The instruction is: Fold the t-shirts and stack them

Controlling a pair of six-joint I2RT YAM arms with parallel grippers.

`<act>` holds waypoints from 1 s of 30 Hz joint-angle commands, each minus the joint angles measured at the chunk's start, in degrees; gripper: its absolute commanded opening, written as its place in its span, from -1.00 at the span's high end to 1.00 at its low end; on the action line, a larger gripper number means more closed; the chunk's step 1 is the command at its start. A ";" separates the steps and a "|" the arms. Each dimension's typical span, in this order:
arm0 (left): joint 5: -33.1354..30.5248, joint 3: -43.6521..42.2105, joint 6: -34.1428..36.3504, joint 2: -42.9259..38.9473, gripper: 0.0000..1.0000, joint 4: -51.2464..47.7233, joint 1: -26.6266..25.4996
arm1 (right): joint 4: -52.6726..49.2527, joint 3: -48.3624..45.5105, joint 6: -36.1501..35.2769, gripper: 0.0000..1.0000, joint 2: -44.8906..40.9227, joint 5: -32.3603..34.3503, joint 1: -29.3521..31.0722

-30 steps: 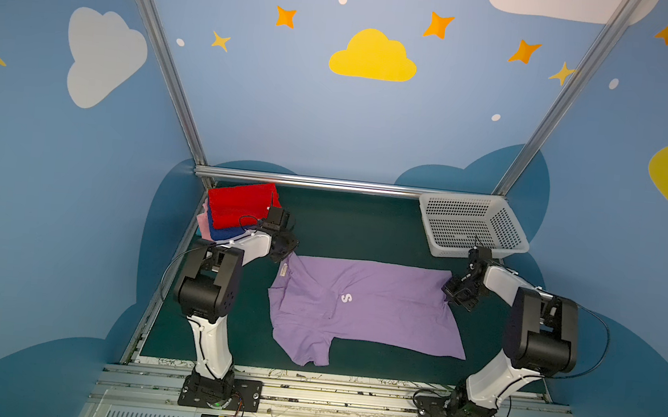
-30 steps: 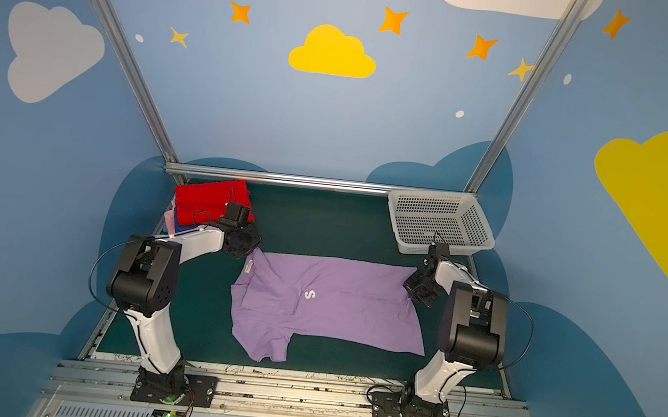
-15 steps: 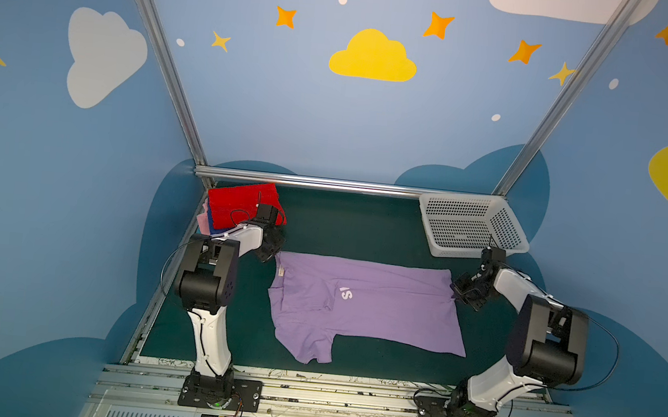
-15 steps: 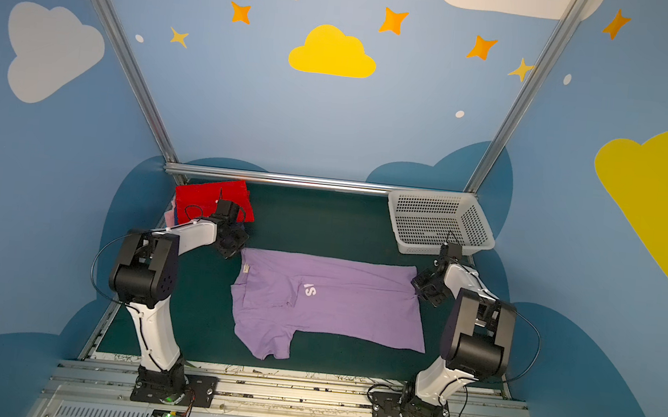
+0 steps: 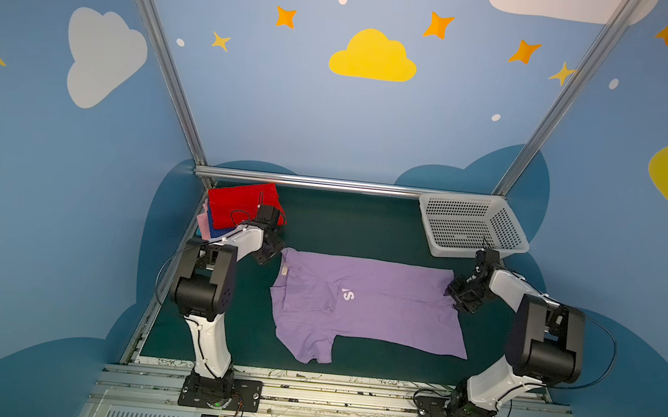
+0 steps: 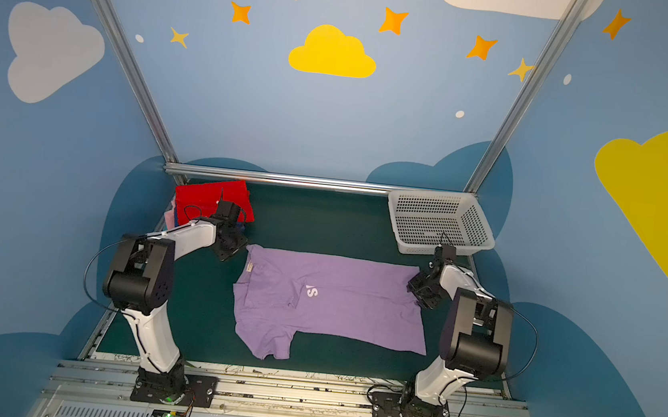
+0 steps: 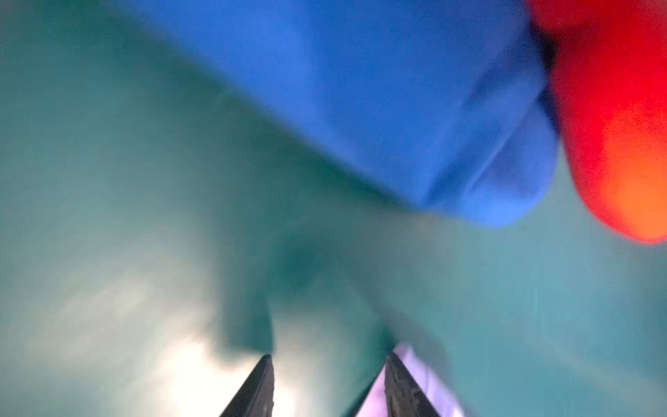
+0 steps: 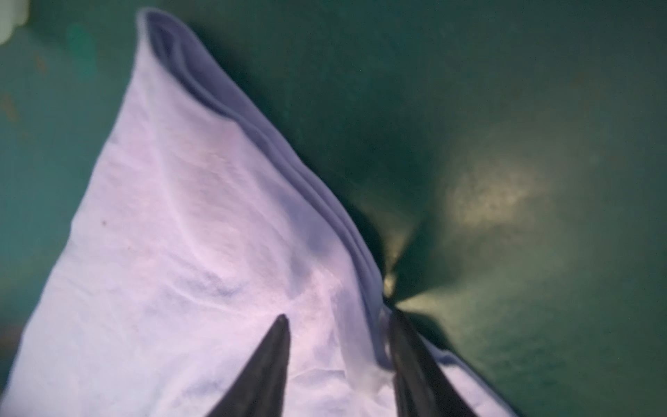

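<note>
A lavender t-shirt [image 5: 365, 304] [image 6: 328, 296] lies spread flat on the green table in both top views, one sleeve toward the front. My left gripper [image 5: 267, 253] [image 6: 232, 248] sits low at the shirt's far left corner. In the left wrist view its jaws [image 7: 329, 355] stand apart over bare table, with a sliver of lavender cloth [image 7: 415, 364] beside one finger. My right gripper [image 5: 464, 293] [image 6: 424, 291] is at the far right corner. Its jaws [image 8: 338, 315] stand apart over the shirt's hem [image 8: 216, 216]. A red t-shirt [image 5: 240, 204] tops a folded stack over blue [image 5: 217, 231] and pink [image 5: 203, 224] ones.
A white perforated basket [image 5: 472, 225] [image 6: 439, 222] stands at the back right, just behind the right arm. The folded stack lies in the back left corner, close to the left gripper; its blue [image 7: 361, 90] and red [image 7: 613, 108] cloth show in the upper part of the left wrist view.
Both grippers, shut on the lavender shirt's far corners, drew them outward and away, then opened. The shirt now lies flatter and wider.
</note>
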 commanded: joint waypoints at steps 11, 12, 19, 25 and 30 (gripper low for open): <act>-5.22 -24.60 -5.64 -32.41 0.27 -5.74 -15.38 | -6.44 -4.29 -1.86 0.20 -26.54 5.59 4.15; -4.93 -26.11 -6.50 -33.26 0.13 -5.51 -16.20 | -6.96 -4.52 -2.20 0.20 -27.65 5.53 5.14; -2.00 -33.83 -11.75 -32.05 0.02 2.36 -21.34 | -9.65 -6.24 -4.47 0.25 -30.22 2.42 11.71; 0.44 -31.67 -11.41 -26.30 0.10 4.51 -22.27 | -11.49 -6.31 -5.89 0.28 -30.34 2.07 12.83; 0.24 -31.25 -11.41 -24.71 0.28 5.02 -22.85 | -10.87 -7.11 -5.85 0.28 -30.58 1.91 13.05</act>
